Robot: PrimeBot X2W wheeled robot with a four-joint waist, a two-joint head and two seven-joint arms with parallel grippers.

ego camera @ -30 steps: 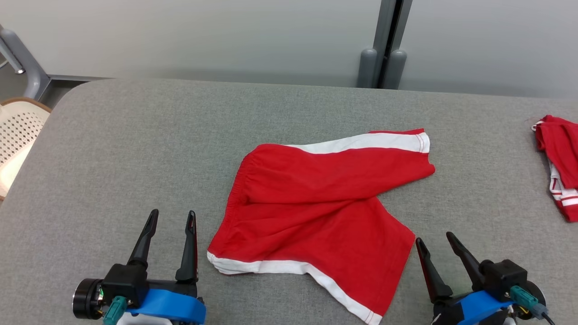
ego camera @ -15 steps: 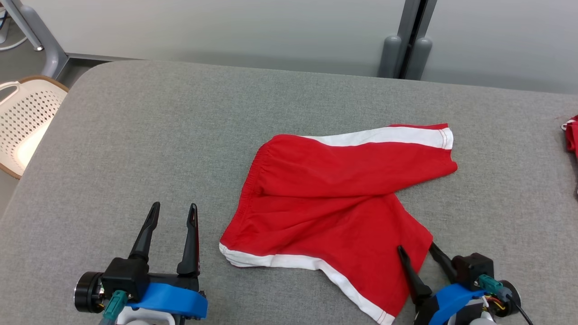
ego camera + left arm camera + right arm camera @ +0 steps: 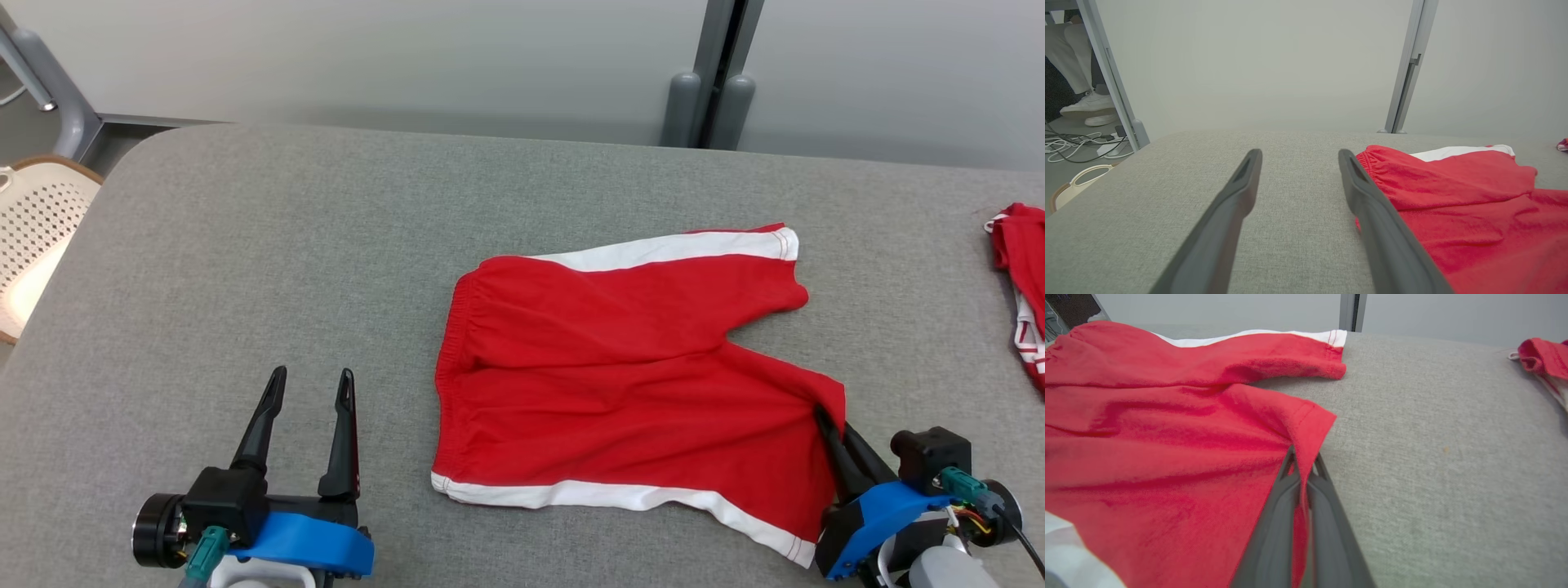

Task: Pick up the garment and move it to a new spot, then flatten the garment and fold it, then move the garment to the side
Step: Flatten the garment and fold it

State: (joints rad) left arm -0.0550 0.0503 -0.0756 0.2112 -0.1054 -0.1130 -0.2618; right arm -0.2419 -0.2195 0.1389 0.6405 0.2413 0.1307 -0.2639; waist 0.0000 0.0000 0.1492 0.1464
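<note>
Red shorts (image 3: 620, 384) with white side stripes lie spread on the grey table (image 3: 286, 245), waistband to the left, both legs pointing right. My right gripper (image 3: 826, 415) is shut on the hem of the near leg at its right edge; the right wrist view shows the red cloth (image 3: 1167, 437) pinched between the fingers of that gripper (image 3: 1301, 454). My left gripper (image 3: 312, 377) stands open over bare table, left of the shorts' near-left corner. In the left wrist view the left gripper (image 3: 1298, 157) holds nothing, and the shorts (image 3: 1453, 208) lie just to its right.
A second red and white garment (image 3: 1020, 286) lies at the table's right edge, also seen as the other garment (image 3: 1541, 359) in the right wrist view. A white perforated basket (image 3: 33, 237) stands on the floor at the left. A grey post (image 3: 706, 73) rises behind the table.
My right gripper has shut on the near leg's hem and pulled it right, so the near leg points more to the right. The head camera shifted. The left gripper stayed put.
</note>
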